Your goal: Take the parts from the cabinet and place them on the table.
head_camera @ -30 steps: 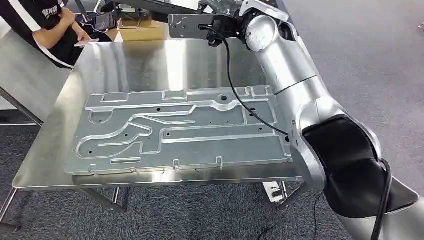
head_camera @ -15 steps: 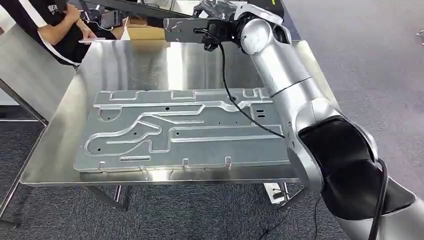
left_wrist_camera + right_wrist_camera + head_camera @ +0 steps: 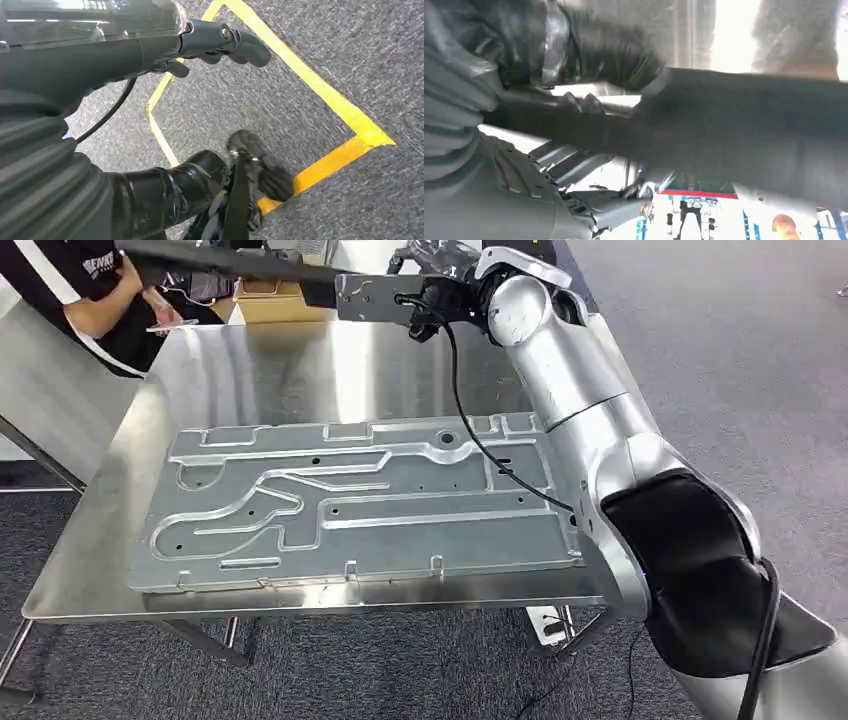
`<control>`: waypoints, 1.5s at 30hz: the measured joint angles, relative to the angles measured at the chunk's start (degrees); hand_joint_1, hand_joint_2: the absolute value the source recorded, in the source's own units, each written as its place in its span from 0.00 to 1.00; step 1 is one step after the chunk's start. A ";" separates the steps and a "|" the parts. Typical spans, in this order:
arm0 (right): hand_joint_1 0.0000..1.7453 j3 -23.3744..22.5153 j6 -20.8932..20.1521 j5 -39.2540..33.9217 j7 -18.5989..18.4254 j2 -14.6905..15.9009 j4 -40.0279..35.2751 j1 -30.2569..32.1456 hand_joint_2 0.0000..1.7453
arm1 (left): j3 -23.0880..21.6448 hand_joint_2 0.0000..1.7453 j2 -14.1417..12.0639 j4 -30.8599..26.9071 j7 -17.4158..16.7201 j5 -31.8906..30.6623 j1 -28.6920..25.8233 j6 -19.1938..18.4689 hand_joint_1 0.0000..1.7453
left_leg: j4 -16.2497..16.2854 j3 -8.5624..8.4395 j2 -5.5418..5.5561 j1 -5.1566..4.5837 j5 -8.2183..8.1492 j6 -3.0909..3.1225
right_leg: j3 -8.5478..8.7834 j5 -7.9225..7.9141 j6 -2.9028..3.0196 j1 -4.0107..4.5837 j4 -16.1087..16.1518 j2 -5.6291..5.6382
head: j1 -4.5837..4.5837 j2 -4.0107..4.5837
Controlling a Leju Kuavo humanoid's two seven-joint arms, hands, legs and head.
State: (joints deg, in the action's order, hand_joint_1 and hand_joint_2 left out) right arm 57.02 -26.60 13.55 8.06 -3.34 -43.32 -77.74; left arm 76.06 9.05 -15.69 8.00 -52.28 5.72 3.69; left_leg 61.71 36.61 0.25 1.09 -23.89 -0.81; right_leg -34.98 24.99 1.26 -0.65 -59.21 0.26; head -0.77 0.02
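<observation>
A large silver stamped panel (image 3: 360, 502) lies flat on the steel table (image 3: 300, 360). My right arm reaches over the table's far edge, where my right hand (image 3: 432, 270) grips a long dark flat part (image 3: 230, 262) held above that edge. In the right wrist view the hand (image 3: 574, 55) clamps this dark part (image 3: 749, 125), which is blurred. My left hand (image 3: 125, 65) hangs over grey carpet with its fingers (image 3: 235, 42) apart and nothing in it.
A person (image 3: 90, 290) in a black shirt sits at the table's far left corner. A cardboard box (image 3: 285, 302) stands behind the far edge. Yellow tape (image 3: 325, 95) marks the carpet below my left hand. The table's far half is bare steel.
The view swayed right, then back. The dark part in my right hand now reaches farther left along the table's far edge. The silver panel has stayed put.
</observation>
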 joint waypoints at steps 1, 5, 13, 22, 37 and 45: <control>0.00 -0.02 0.31 -0.48 -0.28 0.07 -0.02 -0.15 0.00 | 0.04 1.00 -0.02 0.00 -0.04 0.26 0.02 0.07 0.00 | -2.13 -1.62 0.08 -0.38 -0.90 0.16 | -0.28 0.22 -0.34 0.39 -0.19 0.04 | 0.00 0.00; 0.00 -0.74 1.03 -1.31 -0.06 1.44 -0.04 0.15 0.00 | 0.55 0.00 0.00 0.00 -0.81 1.20 0.19 0.61 0.00 | -2.79 -1.22 0.19 -0.31 -0.50 1.18 | -0.19 0.02 -1.30 0.47 0.06 -0.01 | 0.00 0.00; 0.00 -1.33 1.03 -1.42 -0.28 3.21 -0.48 0.38 0.00 | 0.74 0.00 -0.13 -0.17 -0.31 1.92 0.22 0.44 0.00 | -3.30 -1.68 0.01 -0.02 -0.29 2.34 | -7.02 5.28 -2.33 -0.20 -14.39 -0.13 | -0.02 0.00; 0.00 -1.62 0.92 -1.40 -0.26 3.21 -0.74 -0.44 0.00 | 0.96 0.00 -0.05 -0.17 -0.74 2.45 0.21 1.05 0.00 | -1.56 -0.87 0.00 -0.26 -1.82 0.12 | 0.30 -0.34 -0.10 -0.12 0.85 -0.23 | 0.00 0.00; 0.00 -2.49 1.11 -1.40 -0.31 4.02 -1.42 -0.77 0.00 | 1.05 0.00 -0.33 -0.17 0.85 3.93 0.22 1.31 0.00 | -3.86 -1.99 -0.13 -0.15 0.09 2.03 | -0.33 1.05 -1.62 0.24 -0.80 0.04 | -0.04 0.00; 0.00 -2.54 1.07 -1.35 -0.31 4.90 -1.42 -0.79 0.00 | 1.14 0.00 -0.37 -0.17 0.74 4.06 0.11 1.05 0.00 | -3.17 -1.40 -0.08 -0.14 0.36 2.42 | -2.93 2.76 -2.25 -0.25 -8.24 -0.14 | -0.02 0.00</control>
State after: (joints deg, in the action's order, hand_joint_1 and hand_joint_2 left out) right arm 54.49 -25.53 12.20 7.76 1.55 -44.74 -78.53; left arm 77.20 8.68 -15.87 8.74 -48.22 5.83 4.74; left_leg 58.54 35.21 0.18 0.96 -23.53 1.60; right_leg -37.91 27.75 -0.98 -0.90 -67.45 0.12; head -0.79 0.02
